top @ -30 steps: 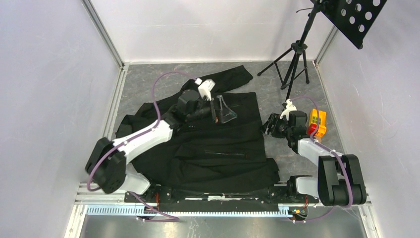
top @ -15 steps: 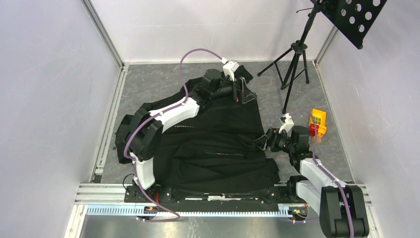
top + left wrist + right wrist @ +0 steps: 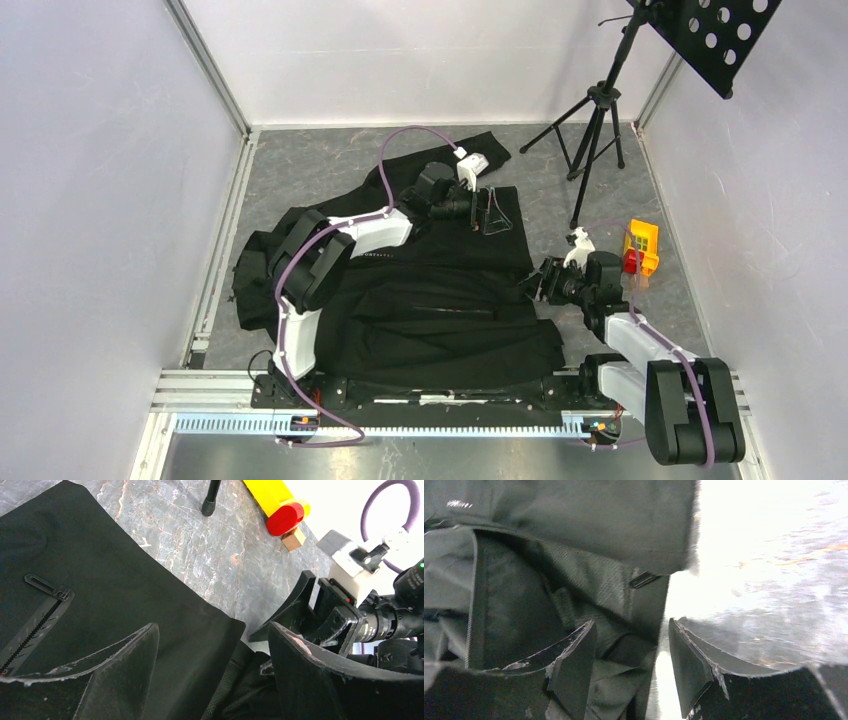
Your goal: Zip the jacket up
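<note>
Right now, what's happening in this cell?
Two arms are working on a black jacket spread on the table. The left gripper hovers open over the jacket's far right part. The right gripper sits at the jacket's right edge, jaws open with the fabric edge between them, not clamped. Neither holds anything, so no zipping is under way yet.

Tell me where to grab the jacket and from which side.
Probably the layered edge of the jacket facing the right gripper. Come in low from the right: the fabric lies flat, so only that edge gives the fingers a lip.
</note>
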Controlling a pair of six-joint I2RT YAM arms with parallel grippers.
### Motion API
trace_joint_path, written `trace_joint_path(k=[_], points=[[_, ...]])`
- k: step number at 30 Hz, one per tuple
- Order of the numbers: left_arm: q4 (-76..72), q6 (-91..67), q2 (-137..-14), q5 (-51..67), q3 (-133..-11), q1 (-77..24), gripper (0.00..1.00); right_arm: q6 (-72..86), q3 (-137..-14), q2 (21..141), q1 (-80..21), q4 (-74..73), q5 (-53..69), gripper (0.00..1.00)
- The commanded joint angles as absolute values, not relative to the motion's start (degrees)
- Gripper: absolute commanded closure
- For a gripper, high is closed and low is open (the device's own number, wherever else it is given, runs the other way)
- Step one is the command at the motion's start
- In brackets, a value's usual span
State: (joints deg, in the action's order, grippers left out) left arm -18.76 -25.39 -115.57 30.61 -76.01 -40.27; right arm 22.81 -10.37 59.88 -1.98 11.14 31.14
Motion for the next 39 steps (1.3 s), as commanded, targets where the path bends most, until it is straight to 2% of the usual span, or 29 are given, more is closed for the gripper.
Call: trace_joint_path(k=[1,4,14,17,21,27,32,35,37,38,39], points=[[-23.29,-22.09,-116.96,30.77,-76.78,-40.61,0.15,24.02,-12.42,58.02,-1.5,9.65,20.93,0.39],[-23.38,-21.77,-117.3,30.99,-77.21,-40.87,0.17,27.09,-11.88,57.88,-0.89,13.94,18.1,0.39],[-23.29,-20.68,-116.78,29.28,-76.55,-41.05,0.2,33.39,-15.31,68.98,-0.7,25.4,25.64,0.36],[-23.29,-20.8,-116.83,29.02,-76.64,-41.04,0.2,37.38,-15.54,72.15,-0.79,30.34,29.95,0.43],[-23.01,-20.61,-116.43,28.66,-76.97,-41.06,0.21,37.84,-17.13,73.36,-0.74,31.1,28.98,0.57],[-16.98,-17.89,-114.91,27.06,-80.05,-41.05,0.19,41.1,-18.87,76.72,-0.88,36.63,30.89,0.99],[-9.04,-14.03,-115.9,28.53,-89.4,-41.04,0.12,42.33,-23.26,78.96,-1.05,40.18,31.49,1.0],[-1.39,-9.45,-119.46,32.23,-98.19,-41.04,0.13,43.24,-26.12,80.17,-1.14,40.92,32.62,1.0],[3.99,-6.67,-122.25,35.3,-102.6,-41.04,0.16,39.56,-27.99,79.87,-1.14,36.44,32.9,1.0],[5.54,-5.86,-122.93,35.85,-103.32,-41.04,0.18,36.74,-28.73,79.22,-1.23,31.59,31.85,0.97],[5.29,-5.72,-122.91,35.79,-102.3,-41.04,0.18,33.29,-29.2,78.81,-1.31,28.05,31.13,0.84]])
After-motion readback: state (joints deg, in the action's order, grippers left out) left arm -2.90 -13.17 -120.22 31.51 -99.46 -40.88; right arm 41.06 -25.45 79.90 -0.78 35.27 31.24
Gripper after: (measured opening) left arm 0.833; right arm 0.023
